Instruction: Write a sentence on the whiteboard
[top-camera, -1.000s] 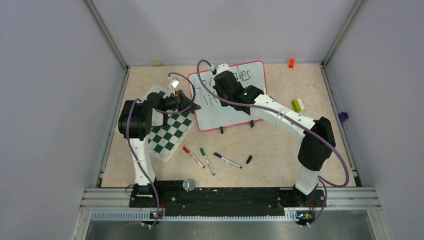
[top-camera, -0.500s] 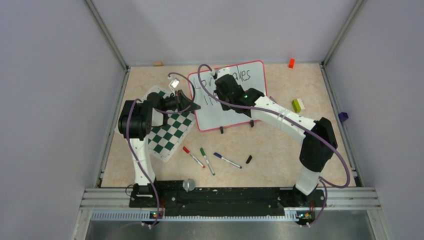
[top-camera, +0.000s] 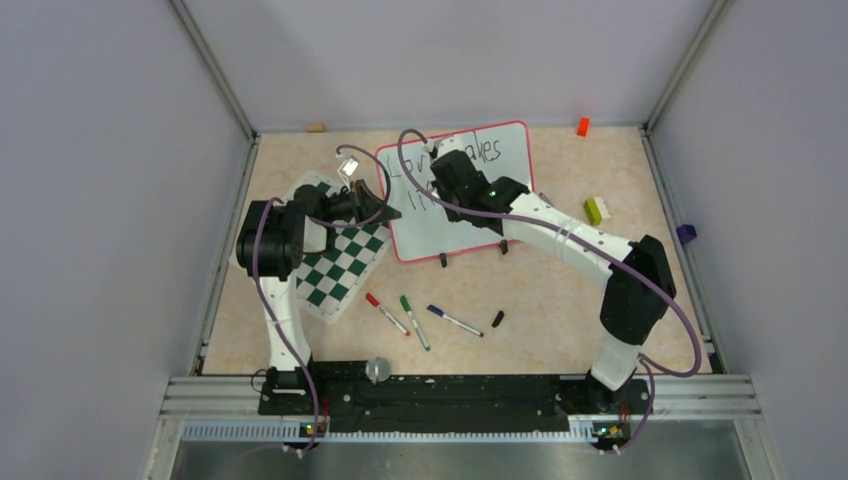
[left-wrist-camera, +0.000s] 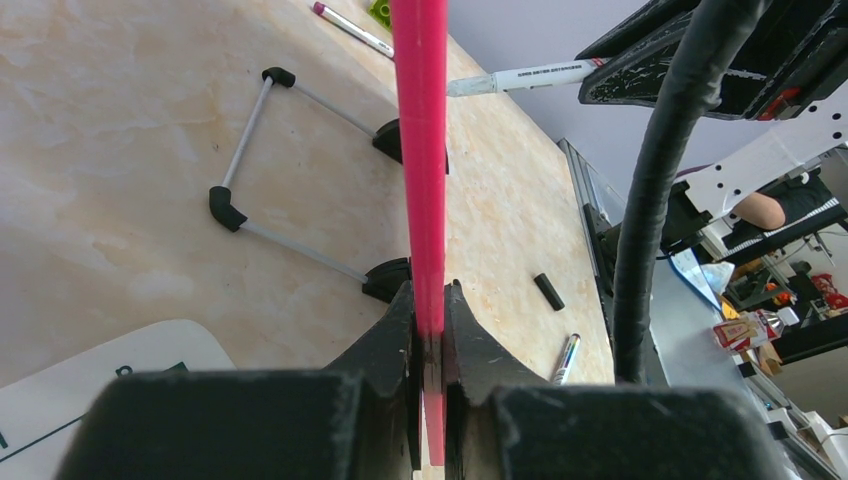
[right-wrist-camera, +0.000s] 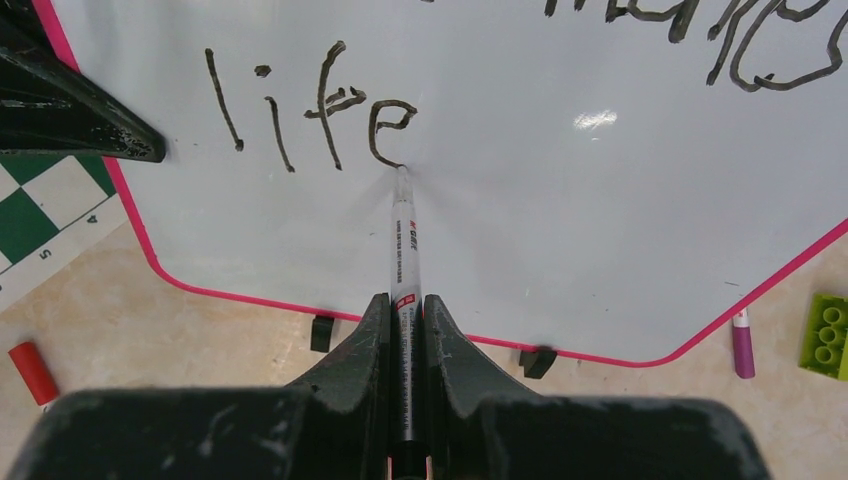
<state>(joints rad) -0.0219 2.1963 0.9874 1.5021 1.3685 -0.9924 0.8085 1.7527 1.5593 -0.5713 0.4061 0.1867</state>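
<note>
Right end effector (right-wrist-camera: 405, 330) clamped on marker (right-wrist-camera: 403, 235), tip touching whiteboard (right-wrist-camera: 560, 230) at the bottom of the "e" of "life" in the sentence (right-wrist-camera: 310, 110), left end effector (left-wrist-camera: 430, 330) pinching the red frame edge.

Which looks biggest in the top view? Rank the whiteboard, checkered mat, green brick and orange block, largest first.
1. whiteboard
2. checkered mat, partly hidden
3. green brick
4. orange block; it looks only slightly smaller than the brick, so this last pair is unsure.

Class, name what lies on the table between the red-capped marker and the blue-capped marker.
The green-capped marker lies between the red-capped marker and blue-capped marker, in the top view.
</note>
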